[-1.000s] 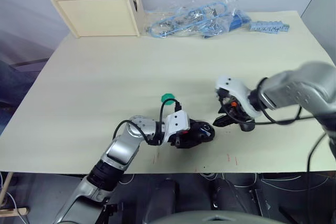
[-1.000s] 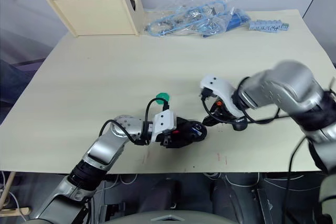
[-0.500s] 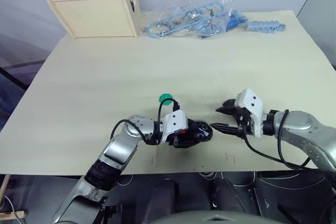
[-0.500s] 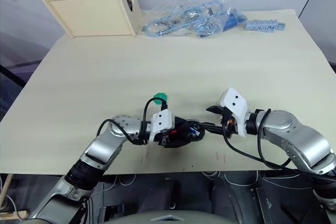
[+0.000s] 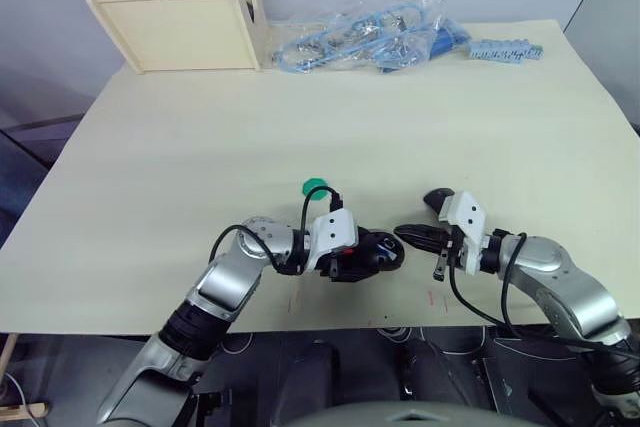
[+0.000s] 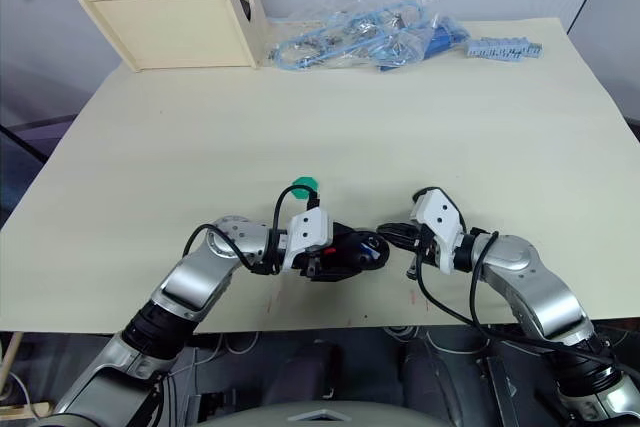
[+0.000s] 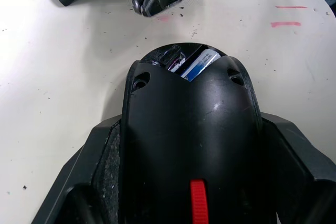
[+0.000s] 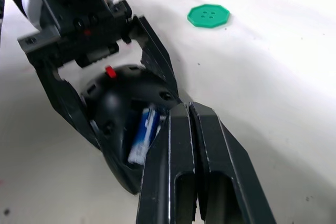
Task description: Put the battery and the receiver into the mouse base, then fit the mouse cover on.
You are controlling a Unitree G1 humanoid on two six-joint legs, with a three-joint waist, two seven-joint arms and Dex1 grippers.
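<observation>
Pale tabletop [image 5: 200, 147], near edge: left gripper [image 5: 352, 253] clamps mouse base [image 7: 191, 145], battery [image 8: 143, 134] already inside. Right gripper [image 5: 412, 237], fingers pressed together, tips at base's open end; nudge gently w/o dislodging batt.

**A:** What do the surfaces look like?

**B:** The mouse base [image 7: 191, 129] is black plastic with a soft sheen and fine scratches; the battery [image 8: 143, 132] has a glossy blue-and-white wrap. The left gripper's fingers [image 7: 107, 150] carry rough, grainy black pads.

**A:** And around them?

**B:** A matt, pale table [image 5: 400, 107]; bare light wooden boxes [image 5: 185, 22]; crinkled clear plastic bags [image 5: 370, 37]; a smooth green plastic disc [image 8: 209, 15].
</observation>
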